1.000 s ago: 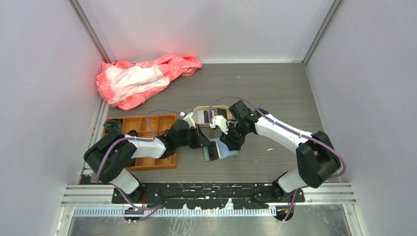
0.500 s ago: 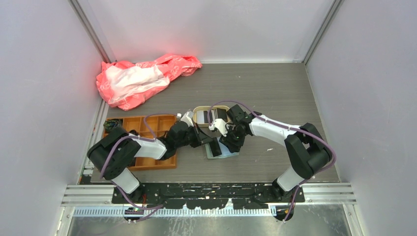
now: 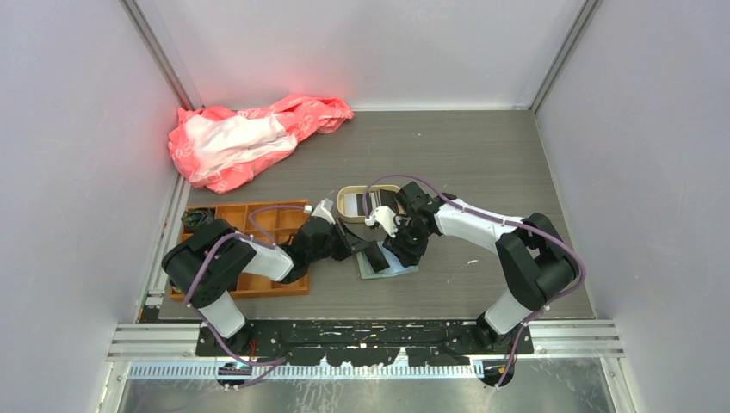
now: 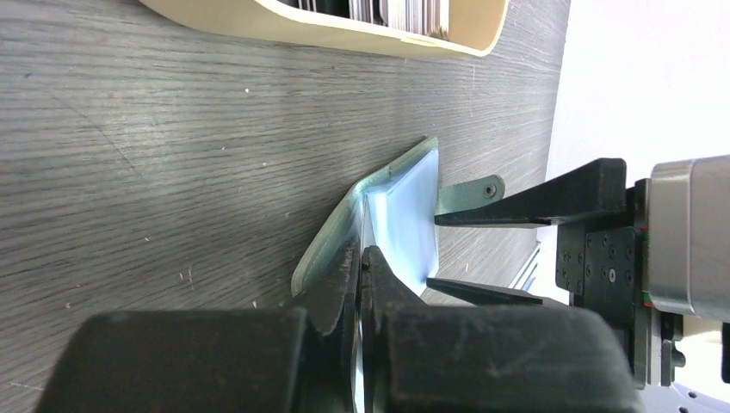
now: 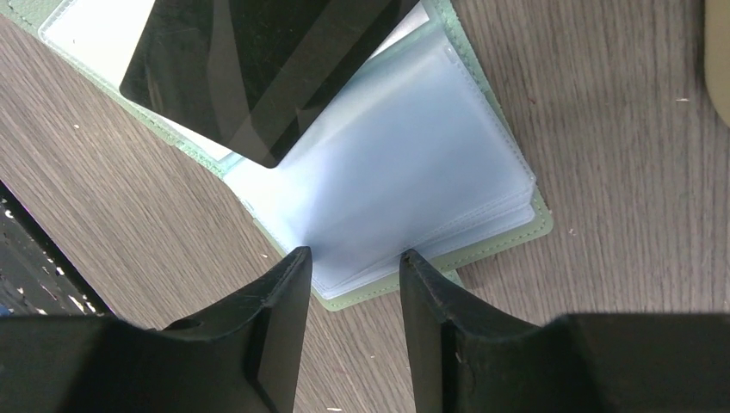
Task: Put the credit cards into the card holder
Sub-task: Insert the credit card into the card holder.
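The sage-green card holder (image 5: 518,234) lies open on the table, its pale blue clear pockets (image 5: 413,172) facing up. A black credit card (image 5: 250,69) slants over its left half, and my left gripper (image 4: 363,258) is shut on that card, which shows edge-on between its fingers. My right gripper (image 5: 353,258) stands open with both fingertips at the near edge of the pockets and nothing between them. From above, the left gripper (image 3: 360,251) and the right gripper (image 3: 399,249) meet over the card holder (image 3: 398,269). More credit cards (image 4: 405,10) stand in the beige tray.
The beige round-cornered tray (image 3: 349,194) sits just behind the holder. An orange compartment tray (image 3: 258,219) lies under the left arm. A crumpled pink and white cloth (image 3: 250,138) is at the back left. Grey walls close in both sides.
The right gripper's jaws have narrowed a little and it has come down onto the holder's near edge. The left gripper has stayed shut on the black card, shifting slightly.
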Controlling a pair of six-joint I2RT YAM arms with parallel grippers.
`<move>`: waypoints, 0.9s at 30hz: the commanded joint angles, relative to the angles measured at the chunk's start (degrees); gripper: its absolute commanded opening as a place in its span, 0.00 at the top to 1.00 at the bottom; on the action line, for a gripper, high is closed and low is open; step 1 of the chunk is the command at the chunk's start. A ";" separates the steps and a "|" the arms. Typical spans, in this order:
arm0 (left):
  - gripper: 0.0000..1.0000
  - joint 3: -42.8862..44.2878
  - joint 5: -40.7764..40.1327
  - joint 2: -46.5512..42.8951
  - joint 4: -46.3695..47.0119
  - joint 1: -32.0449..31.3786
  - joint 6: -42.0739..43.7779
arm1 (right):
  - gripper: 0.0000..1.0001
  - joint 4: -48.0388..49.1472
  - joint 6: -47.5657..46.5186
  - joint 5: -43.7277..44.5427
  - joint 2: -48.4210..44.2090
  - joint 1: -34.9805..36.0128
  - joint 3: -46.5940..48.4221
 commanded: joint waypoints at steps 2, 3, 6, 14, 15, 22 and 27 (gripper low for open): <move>1.00 0.28 -2.14 2.39 5.11 -0.85 -1.12 | 0.51 -1.08 0.94 -0.79 0.58 0.16 0.46; 1.00 0.50 -1.96 3.01 5.82 -1.03 -1.06 | 0.51 -1.08 1.00 -0.79 0.50 0.20 0.45; 1.00 0.81 -1.13 5.09 8.61 -1.36 -1.36 | 0.51 -1.08 1.21 -0.72 0.57 0.19 0.46; 1.00 1.46 -0.02 8.38 12.33 -1.82 -2.20 | 0.50 -1.30 1.44 -0.83 1.34 0.21 0.64; 1.00 1.71 0.26 8.55 12.44 -1.82 -2.12 | 0.50 -1.34 1.48 -0.87 1.48 0.22 0.72; 1.00 -0.20 0.14 9.34 17.69 -1.85 -2.09 | 0.48 -2.07 4.26 0.77 1.61 -0.78 2.55; 1.00 0.68 1.55 10.71 18.45 -1.87 -1.85 | 0.44 -4.17 4.48 0.11 -0.09 -3.31 3.44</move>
